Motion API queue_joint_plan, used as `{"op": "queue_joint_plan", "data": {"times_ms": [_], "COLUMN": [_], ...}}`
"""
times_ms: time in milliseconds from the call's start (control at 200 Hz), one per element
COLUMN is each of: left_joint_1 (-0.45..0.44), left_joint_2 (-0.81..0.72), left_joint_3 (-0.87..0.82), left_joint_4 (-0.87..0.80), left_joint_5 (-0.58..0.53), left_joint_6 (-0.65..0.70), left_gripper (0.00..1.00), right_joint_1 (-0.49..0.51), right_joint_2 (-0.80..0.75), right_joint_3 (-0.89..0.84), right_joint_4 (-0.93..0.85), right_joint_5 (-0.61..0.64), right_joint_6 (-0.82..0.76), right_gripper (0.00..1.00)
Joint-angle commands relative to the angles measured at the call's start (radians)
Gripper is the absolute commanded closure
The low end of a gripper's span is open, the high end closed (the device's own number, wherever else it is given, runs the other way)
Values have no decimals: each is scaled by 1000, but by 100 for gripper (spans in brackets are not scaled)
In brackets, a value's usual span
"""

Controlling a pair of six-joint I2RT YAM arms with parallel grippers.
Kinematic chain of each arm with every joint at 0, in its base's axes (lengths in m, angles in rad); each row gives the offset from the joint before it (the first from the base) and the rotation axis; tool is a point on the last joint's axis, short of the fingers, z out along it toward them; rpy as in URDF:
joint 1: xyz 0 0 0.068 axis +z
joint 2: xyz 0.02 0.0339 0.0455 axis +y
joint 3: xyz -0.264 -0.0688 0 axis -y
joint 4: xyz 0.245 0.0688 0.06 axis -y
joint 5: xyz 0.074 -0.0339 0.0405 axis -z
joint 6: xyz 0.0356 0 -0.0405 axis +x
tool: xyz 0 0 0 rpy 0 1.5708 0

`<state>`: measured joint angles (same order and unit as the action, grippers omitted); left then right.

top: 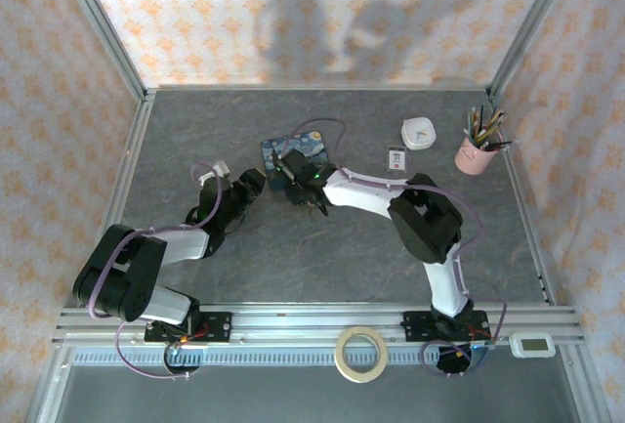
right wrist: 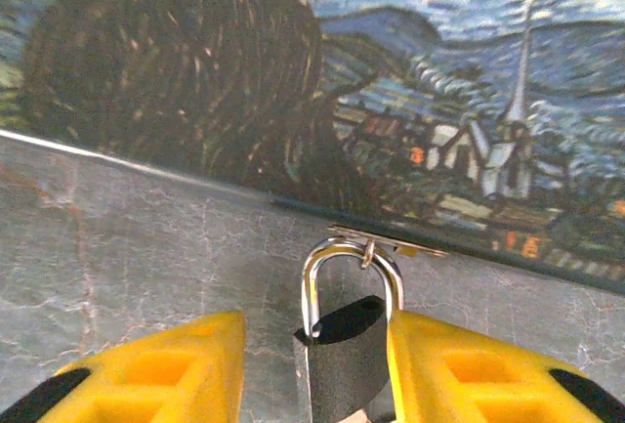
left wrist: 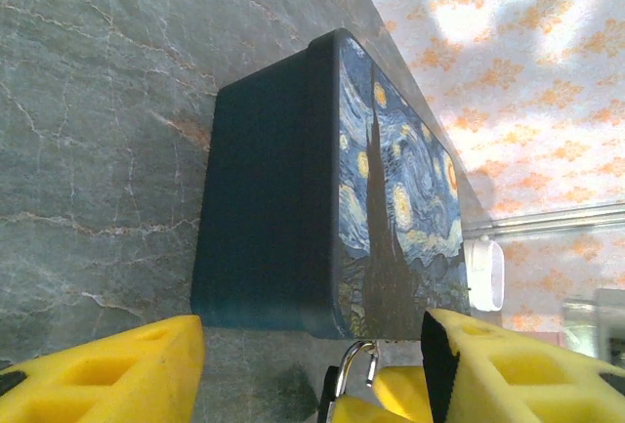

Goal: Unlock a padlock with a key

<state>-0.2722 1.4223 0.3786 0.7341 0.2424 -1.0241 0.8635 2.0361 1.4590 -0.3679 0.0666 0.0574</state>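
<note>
The padlock (right wrist: 350, 350) has a dark body and a silver shackle (right wrist: 314, 276). It hangs from the hasp of the blue starry-night box (right wrist: 293, 81) and rests on the table. My right gripper (right wrist: 314, 325) is open around the padlock body: its right finger touches the body and its left finger stands clear. In the left wrist view the shackle (left wrist: 354, 372) shows just below the box (left wrist: 293, 208), with my left gripper (left wrist: 311, 330) open and nothing between its fingers. From above, both grippers (top: 252, 184) (top: 305, 193) meet at the box's near edge (top: 298, 154). The key is out of view.
A pink cup of pencils (top: 479, 154), a white clock (top: 420, 133) and a small card (top: 395, 158) sit at the back right. A small white connector sits on the left arm. A tape roll (top: 361, 353) rests on the front rail.
</note>
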Motion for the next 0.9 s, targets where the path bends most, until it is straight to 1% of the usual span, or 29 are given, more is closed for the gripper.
{"op": "queue_joint_plan", "data": {"times_ms": [0, 90, 275, 430, 621, 656, 731, 811, 896], "left_joint_1": [7, 6, 8, 7, 7, 7, 7, 7, 10], "left_joint_2": [-2, 0, 7, 1, -6, -5, -6, -6, -5], "left_joint_3": [-14, -14, -10, -14, -21, -21, -21, -21, -20], "left_joint_4": [53, 53, 60, 59, 59, 60, 60, 62, 60], "left_joint_5": [8, 6, 16, 14, 8, 9, 9, 9, 8], "left_joint_6": [-13, -13, -17, -18, -18, -19, -18, -13, -4], "left_gripper": [40, 40, 40, 40, 40, 40, 40, 40, 40], "right_joint_1": [12, 15, 32, 43, 45, 44, 44, 42, 25], "right_joint_2": [25, 36, 72, 96, 80, 73, 54, 32, 6], "right_joint_3": [34, 33, 52, 61, 19, 9, -11, -27, -43], "right_joint_4": [-65, -63, -64, -75, -56, -45, -17, 16, 44], "right_joint_5": [76, 81, 161, 207, 247, 249, 242, 228, 164], "right_joint_6": [2, 2, -2, -19, -27, -35, -63, -116, -184], "right_gripper": [59, 59, 61, 64, 69, 71, 83, 92, 100]}}
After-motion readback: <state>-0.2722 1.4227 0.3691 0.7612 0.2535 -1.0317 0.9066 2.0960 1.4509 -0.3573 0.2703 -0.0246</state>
